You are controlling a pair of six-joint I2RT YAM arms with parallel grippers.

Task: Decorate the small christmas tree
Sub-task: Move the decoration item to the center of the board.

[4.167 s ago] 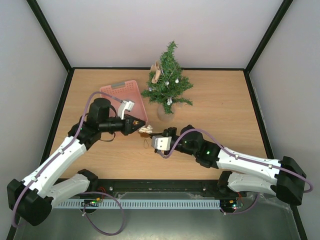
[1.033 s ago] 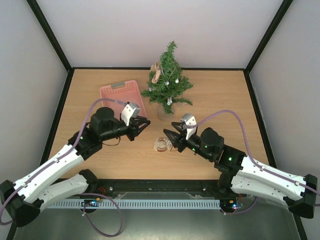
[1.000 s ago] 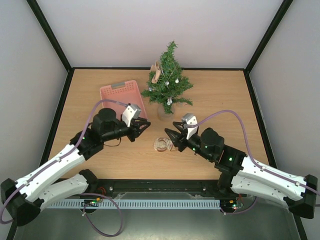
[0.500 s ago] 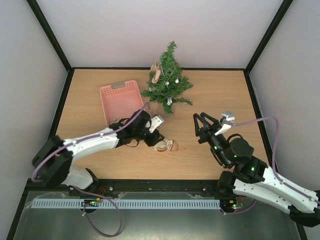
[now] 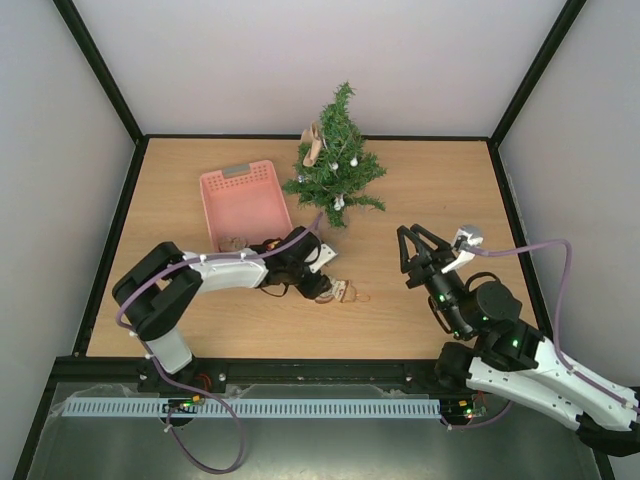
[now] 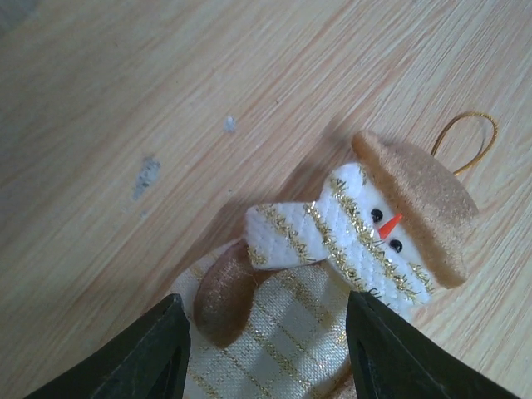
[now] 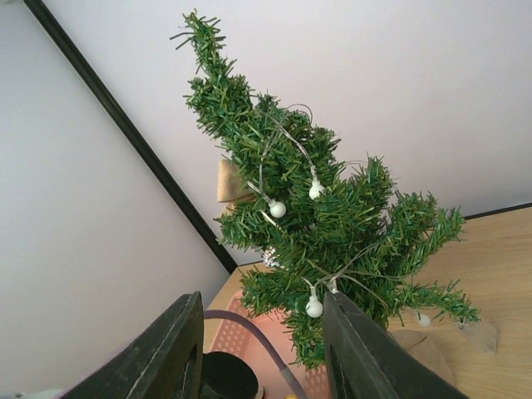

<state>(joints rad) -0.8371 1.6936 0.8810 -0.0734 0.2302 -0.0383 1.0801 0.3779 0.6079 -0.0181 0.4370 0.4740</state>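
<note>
top view: tree stands upper centre, just right of the basket. left gripper sits low over a snowman at centre. right gripper, right of centre, is parted and empty.
left wrist: jaws stand wide astride the snowman's body, perhaps not touching.
right wrist: tree fills the centre.

Rectangular light-brown wood-grain tabletop, matt, with small pale scuffs in the left wrist view. Plain pale grey-white panel walls on three sides. Black frame struts at the corners. White slotted cable duct on a grey metal ledge, near edge. Light even, soft shadows.
</note>
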